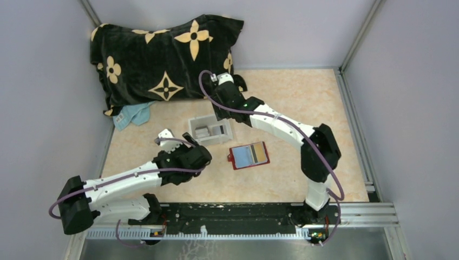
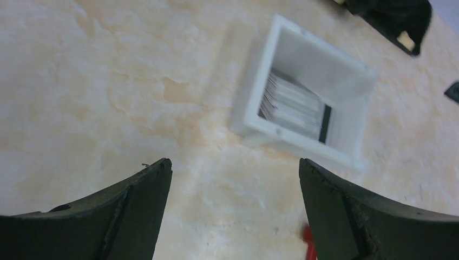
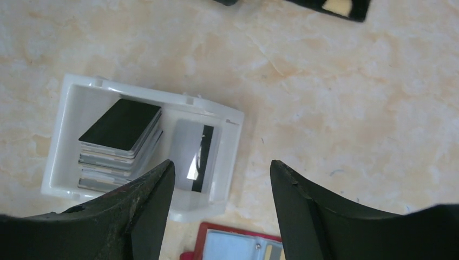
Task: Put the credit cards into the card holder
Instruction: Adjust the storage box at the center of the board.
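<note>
- The credit cards [image 1: 208, 131] sit in a white tray [image 1: 190, 127]. Seen from above, they lie just in front of the right gripper [image 1: 222, 116], whose wrist hides its fingers here. The left gripper [image 1: 174, 138] stands off to the tray's side. The card holder [image 1: 249, 155] lies flat, apart from both grippers.
- From the left wrist, the left gripper [image 2: 234, 165] has its fingers spread wide with nothing between them. The credit cards [image 2: 289, 103] lie well ahead of the tips, off toward one finger. A red sliver of the card holder [image 2: 307, 238] shows beside that same finger.
- From the right wrist, the right gripper [image 3: 222, 165] is also spread and empty. A stack [image 3: 122, 135] lies just beyond one fingertip. Next to it, a striped card [image 3: 192, 154] lies with its long axis pointing back toward the gap between the fingers. The card holder [image 3: 238, 246] peeks out beneath the gap. Both arms look about equally near, so the pick could be either one's job.
</note>
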Tool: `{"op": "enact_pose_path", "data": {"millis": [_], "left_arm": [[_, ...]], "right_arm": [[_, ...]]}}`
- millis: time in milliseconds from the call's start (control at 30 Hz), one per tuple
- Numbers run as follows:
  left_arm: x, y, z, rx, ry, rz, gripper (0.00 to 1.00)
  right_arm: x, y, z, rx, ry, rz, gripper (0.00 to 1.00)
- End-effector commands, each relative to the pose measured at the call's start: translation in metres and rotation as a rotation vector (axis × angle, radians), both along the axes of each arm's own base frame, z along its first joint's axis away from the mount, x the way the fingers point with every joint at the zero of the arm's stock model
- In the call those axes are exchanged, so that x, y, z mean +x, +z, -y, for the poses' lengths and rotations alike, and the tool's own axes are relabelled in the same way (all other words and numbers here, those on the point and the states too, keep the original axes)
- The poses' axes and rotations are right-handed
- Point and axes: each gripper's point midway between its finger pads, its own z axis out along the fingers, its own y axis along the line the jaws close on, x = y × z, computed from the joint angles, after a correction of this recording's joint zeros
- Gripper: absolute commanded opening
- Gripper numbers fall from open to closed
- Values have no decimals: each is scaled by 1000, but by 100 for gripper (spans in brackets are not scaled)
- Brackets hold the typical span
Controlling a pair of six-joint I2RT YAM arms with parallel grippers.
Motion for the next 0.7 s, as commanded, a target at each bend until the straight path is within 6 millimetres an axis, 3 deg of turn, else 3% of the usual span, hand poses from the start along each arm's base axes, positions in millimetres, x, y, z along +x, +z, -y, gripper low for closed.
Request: {"op": "enact_pose_path", "data": {"millis": [0, 300, 667], "left_arm": [[12, -9, -30, -9, 135, -72, 91], [24, -35, -20, -69, 75, -121, 77], [11, -75, -5, -150, 26, -231, 73]], "right_arm": [[14, 15, -39, 33, 117, 40, 65], [44, -16, -57, -61, 227, 15, 64], [43, -56, -64, -146, 458, 15, 66]]}}
